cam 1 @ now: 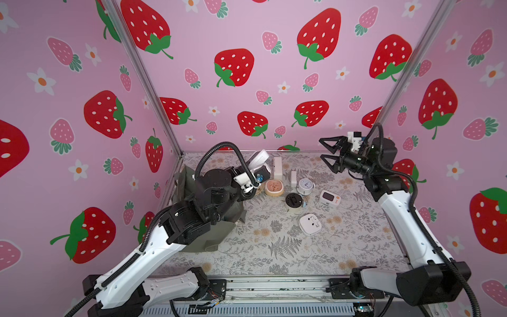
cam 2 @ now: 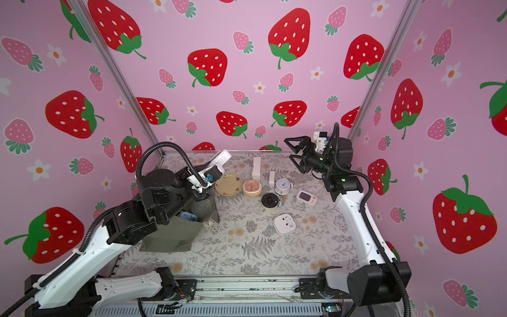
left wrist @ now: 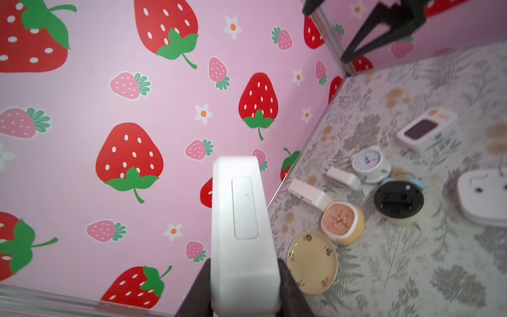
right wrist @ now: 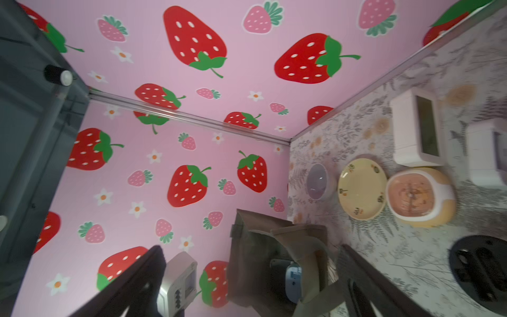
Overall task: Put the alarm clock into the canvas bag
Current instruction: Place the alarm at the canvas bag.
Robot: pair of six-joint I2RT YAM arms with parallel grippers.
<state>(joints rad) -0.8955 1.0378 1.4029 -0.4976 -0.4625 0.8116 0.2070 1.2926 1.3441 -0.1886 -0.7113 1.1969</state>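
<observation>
Left pincer (left wrist: 244, 292) is clamped on one short end of the white slab alarm clock (left wrist: 241, 208). The clock is held in the air, tilted, with most of its length sticking out past the fingers. Right pincer (cam 1: 325, 149) is spread wide and holds nothing, moving fast, high over the far right part of the table (cam 1: 288, 255).

The canvas bag (cam 2: 170, 236) sits against the table's left edge, under the left arm. The clock isn't in it yet.

Risks as I see them:
- End grip on smooth plastic with a long overhang. A fast wrist swing could pivot the clock in the jaws or let it slip out.
- The bag is soft and slumped, and nothing holds its mouth open. A loop handle (right wrist: 301, 230) arches over the opening, so the clock could catch on the strap or rim and tip out onto the table.
- Something blue (cam 2: 188, 216) is already inside, which leaves less room. A flat drop could bridge across it, so go in end-first.
- The left arm's own links hide most of the mouth in the top left view, so alignment is hard to check there.
- The yellow plate (cam 2: 228, 184) lies just past the bag's far side. A miss that way lands on it.
- Pushing down on the fabric could fold the bag shut.
</observation>
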